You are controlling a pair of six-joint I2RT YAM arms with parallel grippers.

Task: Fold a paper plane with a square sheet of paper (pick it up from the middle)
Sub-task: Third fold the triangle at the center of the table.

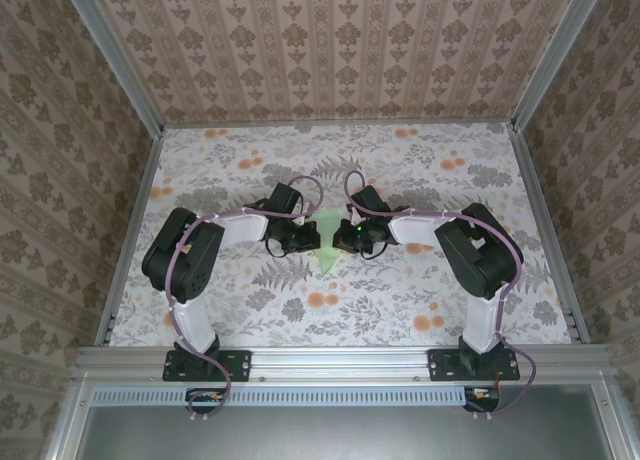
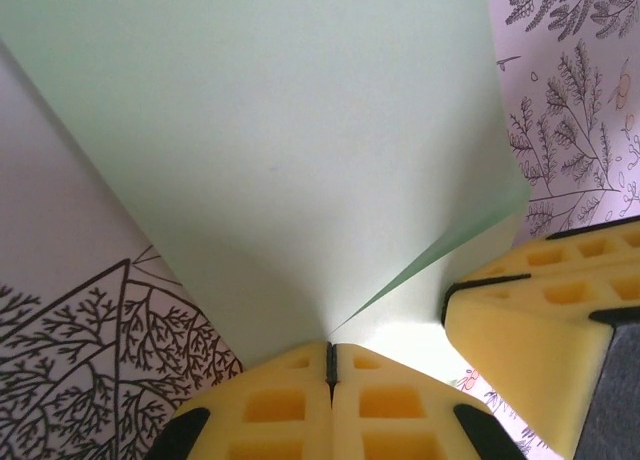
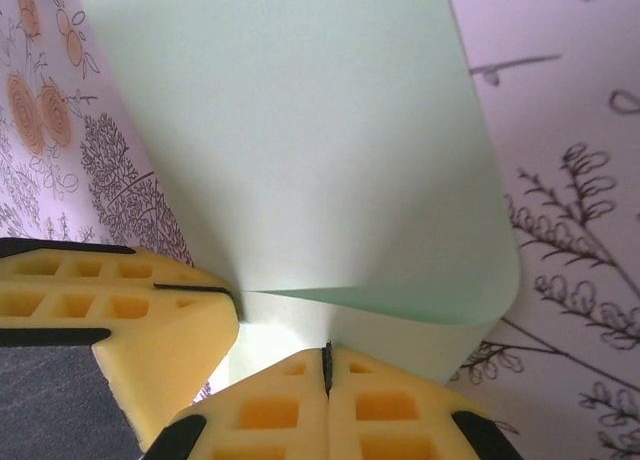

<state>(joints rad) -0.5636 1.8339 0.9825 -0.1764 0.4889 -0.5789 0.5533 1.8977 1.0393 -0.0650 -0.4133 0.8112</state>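
Observation:
The square sheet of paper [image 1: 328,244] is pale mint green and hangs bent into a pointed shape over the middle of the table. Both grippers meet at it. My left gripper [image 1: 311,242] comes in from the left and my right gripper [image 1: 343,241] from the right. In the left wrist view the yellow fingers [image 2: 290,410] are pressed together, my left gripper [image 2: 331,348] pinching the sheet [image 2: 270,160] where a fold runs into the seam. The right wrist view has my right gripper [image 3: 327,352] shut on the curled sheet [image 3: 300,150], with the other gripper's yellow fingers [image 3: 110,320] close beside it.
An orange-and-grey floral tablecloth [image 1: 400,290] covers the table. Aluminium rails [image 1: 130,230] and patterned walls [image 1: 330,50] close it in on the left, right and back. Both arm bases [image 1: 205,365] stand on the near rail.

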